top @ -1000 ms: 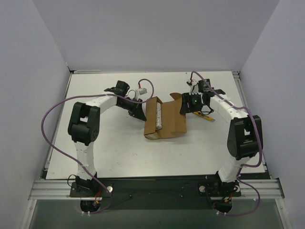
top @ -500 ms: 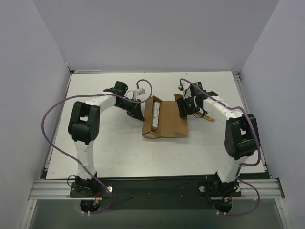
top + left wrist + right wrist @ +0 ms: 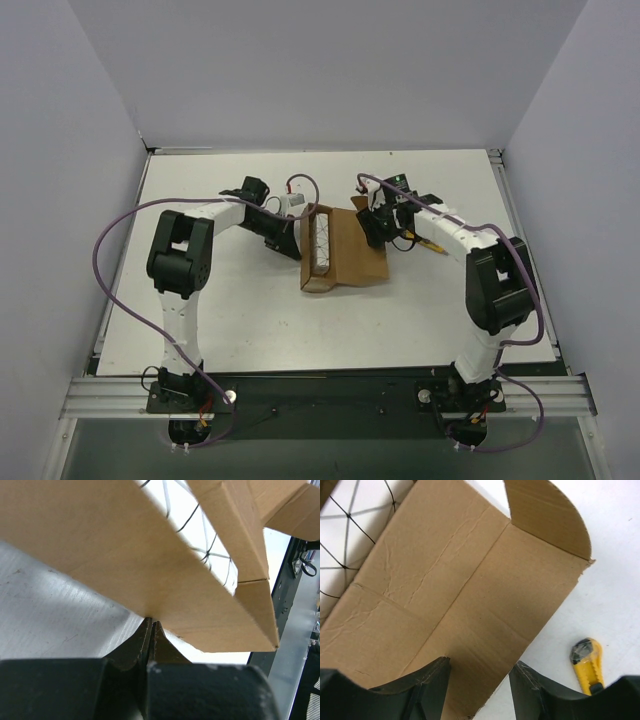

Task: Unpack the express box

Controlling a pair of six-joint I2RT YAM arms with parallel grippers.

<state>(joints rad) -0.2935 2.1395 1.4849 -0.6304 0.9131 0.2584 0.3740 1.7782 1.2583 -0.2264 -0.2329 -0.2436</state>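
Note:
The express box [image 3: 350, 262] lies open mid-table, its wide brown lid flap [image 3: 470, 590] spread out to the right. A white packet with black lines [image 3: 322, 240] lies inside it, also seen in the right wrist view [image 3: 345, 515] and the left wrist view [image 3: 200, 520]. My left gripper [image 3: 292, 240] is shut, and its fingertips [image 3: 151, 625] touch the box's outer left wall [image 3: 125, 565]. My right gripper [image 3: 378, 226] hovers open above the flap's right edge. Its fingers [image 3: 432, 680] straddle that edge with nothing gripped between them.
A yellow-and-black utility knife [image 3: 430, 243] lies on the table just right of the flap, close to my right gripper [image 3: 480, 682]; it shows in the right wrist view too [image 3: 587, 667]. White walls enclose the table on three sides. Purple cables loop from both arms.
My right gripper moved left and down over the flap, its jaws spreading a little. The box shifted slightly left. My left gripper stayed shut against the box's side.

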